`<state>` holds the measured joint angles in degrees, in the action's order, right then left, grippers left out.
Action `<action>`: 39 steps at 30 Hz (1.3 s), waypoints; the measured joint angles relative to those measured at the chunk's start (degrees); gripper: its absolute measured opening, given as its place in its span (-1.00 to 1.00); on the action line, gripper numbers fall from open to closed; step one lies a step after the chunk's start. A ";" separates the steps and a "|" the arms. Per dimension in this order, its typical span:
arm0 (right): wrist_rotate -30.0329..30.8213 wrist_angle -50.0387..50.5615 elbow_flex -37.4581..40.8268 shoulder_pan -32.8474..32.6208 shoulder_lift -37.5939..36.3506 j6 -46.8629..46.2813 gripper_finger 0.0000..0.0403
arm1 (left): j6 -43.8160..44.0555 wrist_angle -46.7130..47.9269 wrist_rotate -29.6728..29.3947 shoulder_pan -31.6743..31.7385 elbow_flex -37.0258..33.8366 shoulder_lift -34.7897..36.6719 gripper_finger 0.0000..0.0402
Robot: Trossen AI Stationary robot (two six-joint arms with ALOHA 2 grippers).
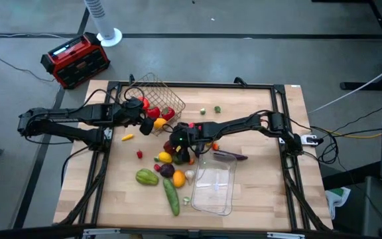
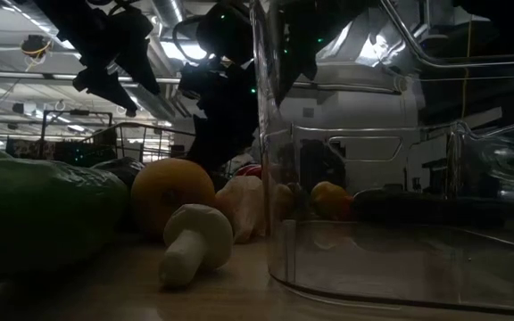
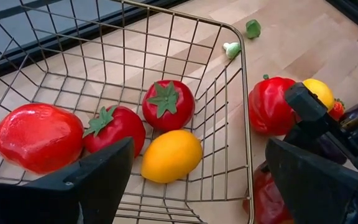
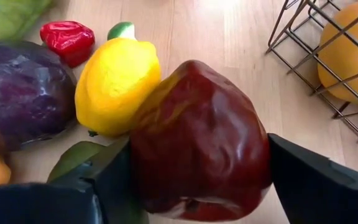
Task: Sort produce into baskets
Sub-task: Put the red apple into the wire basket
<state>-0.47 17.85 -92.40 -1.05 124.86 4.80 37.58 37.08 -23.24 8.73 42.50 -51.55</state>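
Note:
The bronze wire basket (image 1: 159,99) stands at the table's far left and holds two red tomatoes (image 3: 168,102), a red fruit (image 3: 39,137) and a yellow lemon (image 3: 169,155). My left gripper (image 3: 199,149) hangs open and empty over the basket's near corner (image 1: 144,118). My right gripper (image 1: 180,143) is over the produce pile at the table's middle, shut on a dark red fruit (image 4: 197,143). A yellow lemon (image 4: 114,84) and a purple cabbage (image 4: 23,93) lie just on the near side of it. The clear plastic tray (image 1: 214,189) lies to the near right. My right gripper pinches the dark red fruit between its two fingers, one finger (image 4: 104,180) on each of the fruit's opposite sides (image 4: 145,155). The fingers slant down from the table's right. The fruit leans against the yellow lemon. I cannot tell whether it is clear of the table.
Loose on the table are a green squash (image 1: 146,176), a cucumber (image 1: 171,197), an orange fruit (image 2: 172,192), a mushroom (image 2: 190,245), small red pieces (image 1: 139,154) and an eggplant (image 1: 231,156) by the tray's far rim. A red-and-black box (image 1: 75,60) sits off the table's far left.

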 joint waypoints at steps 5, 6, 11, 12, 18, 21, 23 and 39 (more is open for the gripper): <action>0.00 4.53 -2.36 -0.01 0.02 -0.01 0.54 | -0.04 -0.02 0.02 -0.02 0.01 0.00 0.79; 0.00 6.04 -3.41 -0.03 0.02 -0.02 0.55 | -0.04 -0.02 0.03 -0.02 0.01 0.00 0.79; 0.00 14.32 -10.04 -0.03 0.02 -0.02 0.58 | -0.04 0.00 0.04 0.00 0.02 0.00 0.79; 0.00 15.89 -11.56 -0.03 0.02 0.00 0.58 | -0.04 0.00 0.04 -0.01 0.02 0.00 0.79; 0.04 22.16 -19.44 -0.03 0.02 0.31 0.58 | -0.10 0.00 0.07 0.00 0.02 0.05 0.79; 1.79 23.34 -22.71 -0.05 0.00 2.19 0.58 | -0.15 0.00 0.20 -0.01 0.02 0.82 0.79; 3.77 24.56 -24.44 -0.03 0.00 3.27 0.58 | -0.15 0.02 0.22 0.00 0.01 1.66 0.79; 17.87 17.81 -26.71 5.53 0.00 6.14 0.58 | 2.90 3.97 4.26 -2.90 0.01 10.25 0.79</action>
<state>17.40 35.66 -119.11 4.47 124.86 10.93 40.48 41.05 -18.98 5.83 42.51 -41.30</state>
